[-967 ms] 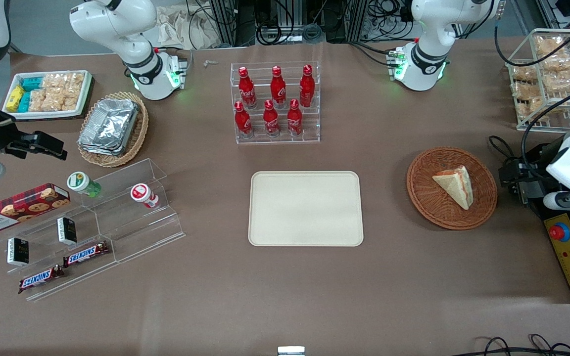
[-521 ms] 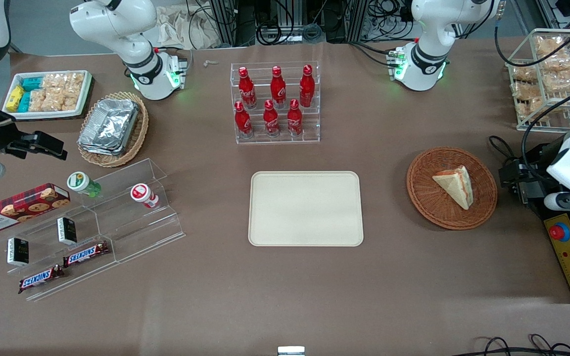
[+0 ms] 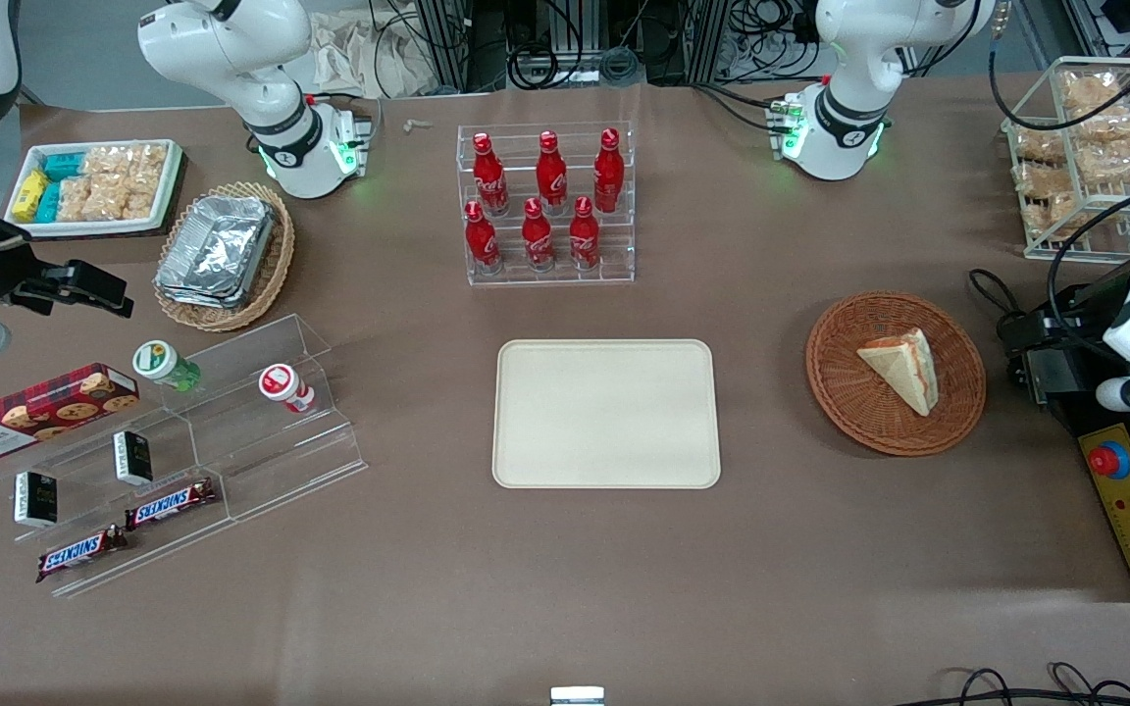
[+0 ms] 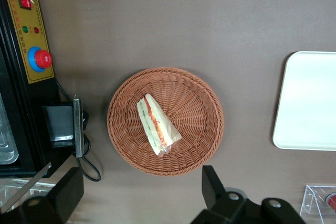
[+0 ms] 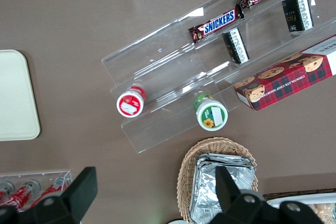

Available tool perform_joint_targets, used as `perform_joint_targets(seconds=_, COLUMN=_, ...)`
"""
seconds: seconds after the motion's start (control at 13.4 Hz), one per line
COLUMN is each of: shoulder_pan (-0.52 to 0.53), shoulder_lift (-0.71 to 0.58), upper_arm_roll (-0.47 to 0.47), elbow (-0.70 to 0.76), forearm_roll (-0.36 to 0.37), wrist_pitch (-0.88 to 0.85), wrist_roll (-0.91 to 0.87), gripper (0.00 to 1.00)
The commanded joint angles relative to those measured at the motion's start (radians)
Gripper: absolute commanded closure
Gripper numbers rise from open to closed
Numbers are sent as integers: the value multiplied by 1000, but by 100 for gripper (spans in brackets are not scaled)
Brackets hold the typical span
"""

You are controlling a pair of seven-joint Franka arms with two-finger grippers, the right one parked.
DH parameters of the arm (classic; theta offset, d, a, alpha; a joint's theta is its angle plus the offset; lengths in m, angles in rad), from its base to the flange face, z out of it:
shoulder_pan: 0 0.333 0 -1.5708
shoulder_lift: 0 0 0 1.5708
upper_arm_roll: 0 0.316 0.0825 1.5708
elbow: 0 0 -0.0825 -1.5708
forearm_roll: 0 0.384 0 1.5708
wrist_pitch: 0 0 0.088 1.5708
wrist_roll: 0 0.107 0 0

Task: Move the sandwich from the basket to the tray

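Nearest the front camera, the large flat cream-beige rectangular tray with rounded corners and a low rim lies bare on the brown bench, its smooth matte face ready to take the load. Level with it, toward the working arm's end, sits the round shallow reddish-brown woven wicker basket, and in it the triangular wedge of pale tan bread with red and green filling, the sandwich, lies on its side across the weave with its filling edge exposed. The left arm's gripper hangs high above the basket, well apart from it; its two dark fingers stand wide apart and hold nothing. The step in hand appears to be the approach, with the pickup not yet begun. To do it well, the gripper should probably descend centred over the wedge and turn so the fingers close across the two flat bread faces rather than along the long sloped edge, since soft bread likely yields and a hard squeeze could crush it or push filling out. The ribbed wicker may snag a low fingertip, so stopping just above the weave seems wise.
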Motion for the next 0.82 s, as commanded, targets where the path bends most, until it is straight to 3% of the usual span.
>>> perform_joint_targets(seconds=0.0, shoulder_pan=4, shoulder_lift=-87, upper_arm_roll=-4, elbow=-134, forearm_roll=-14, wrist_pitch=73, wrist_roll=-13, gripper=0)
perform_joint_targets(seconds=0.37, shoulder_pan=2, shoulder_lift=-224, upper_arm_roll=-7, elbow=-433, forearm_roll=-15, wrist_pitch=290, wrist_roll=-71, gripper=0)
perform_joint_targets(seconds=0.74, shoulder_pan=5, shoulder_lift=-189, upper_arm_roll=-24, elbow=-521, forearm_roll=-17, wrist_pitch=343, wrist_roll=-258, gripper=0)
